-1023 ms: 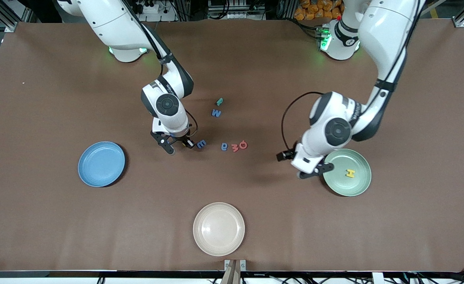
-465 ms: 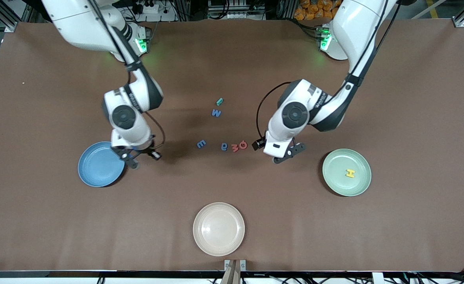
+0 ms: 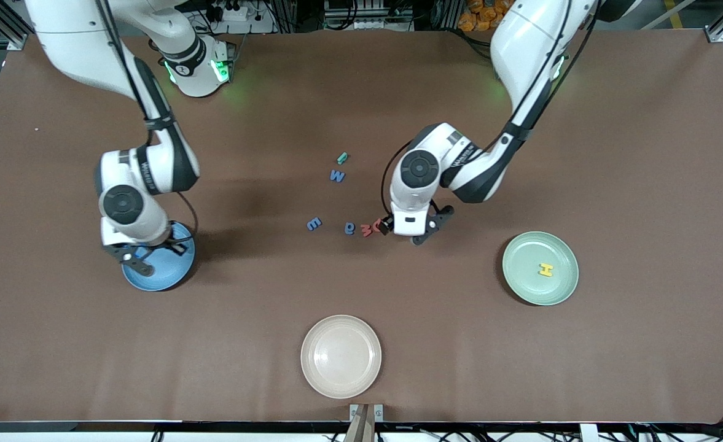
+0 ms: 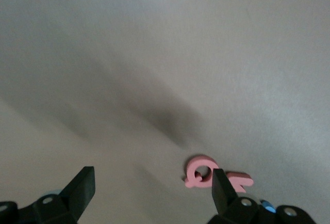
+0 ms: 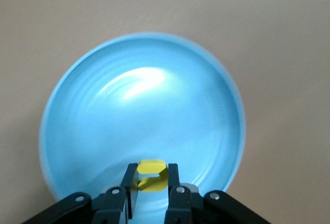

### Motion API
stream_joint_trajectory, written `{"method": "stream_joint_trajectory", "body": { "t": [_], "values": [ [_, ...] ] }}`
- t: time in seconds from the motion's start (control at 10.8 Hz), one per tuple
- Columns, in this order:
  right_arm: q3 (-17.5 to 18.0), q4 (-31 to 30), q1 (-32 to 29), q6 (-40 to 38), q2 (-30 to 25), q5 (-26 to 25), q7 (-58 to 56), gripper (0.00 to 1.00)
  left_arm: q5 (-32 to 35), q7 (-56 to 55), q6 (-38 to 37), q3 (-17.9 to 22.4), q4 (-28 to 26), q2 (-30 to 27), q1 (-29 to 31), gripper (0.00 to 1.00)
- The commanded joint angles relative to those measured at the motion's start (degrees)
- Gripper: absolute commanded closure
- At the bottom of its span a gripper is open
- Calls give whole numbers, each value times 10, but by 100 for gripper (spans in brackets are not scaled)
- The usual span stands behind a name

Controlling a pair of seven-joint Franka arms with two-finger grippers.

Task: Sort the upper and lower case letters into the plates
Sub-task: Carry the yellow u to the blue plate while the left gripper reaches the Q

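Two hands over brown table (image 3: 361, 92): right hand (image 5: 149, 195) grips yellow letter (image 5: 150, 175) above blue plate (image 5: 77, 126); left hand (image 4: 149, 195) spread wide.

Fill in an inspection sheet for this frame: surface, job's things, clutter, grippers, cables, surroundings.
Surface: brown table.
Job's things: blue plate under right gripper; green plate holds yellow H; teal letter, blue W, blue E, blue letter, red letters loose mid-table.
Clutter: cream plate, nearest the front camera.
Grippers: right gripper shut on yellow letter; left gripper open over red letters.
Cables: black loops at both wrists.
Surroundings: frame and wiring past the table's edge.
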Motion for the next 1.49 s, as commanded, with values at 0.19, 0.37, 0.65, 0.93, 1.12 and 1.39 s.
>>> {"method": "stream_joint_trajectory", "body": {
  "t": [0.19, 0.37, 0.65, 0.93, 1.12, 1.39],
  "values": [
    [-17, 28, -28, 17, 8, -11, -34, 55, 15, -49, 23, 6, 37, 37, -25, 0],
    [-16, 25, -27, 11, 10, -10, -37, 0, 15, -57, 50, 10, 37, 40, -27, 0],
    [-16, 26, -23, -90, -1, -9, -35, 0, 52, -74, 69, 13, 36, 48, -34, 0],
    [-15, 27, -23, -93, -2, -8, -36, 0, 91, -81, 69, 14, 37, 65, -45, 0],
    [-16, 26, -23, -93, -2, -8, -40, 0, 92, -82, 73, 14, 44, 71, -46, 0],
    [-16, 25, -22, -95, -1, -8, -41, 0, 101, -82, 73, 14, 46, 75, -45, 0]
  ]
}}
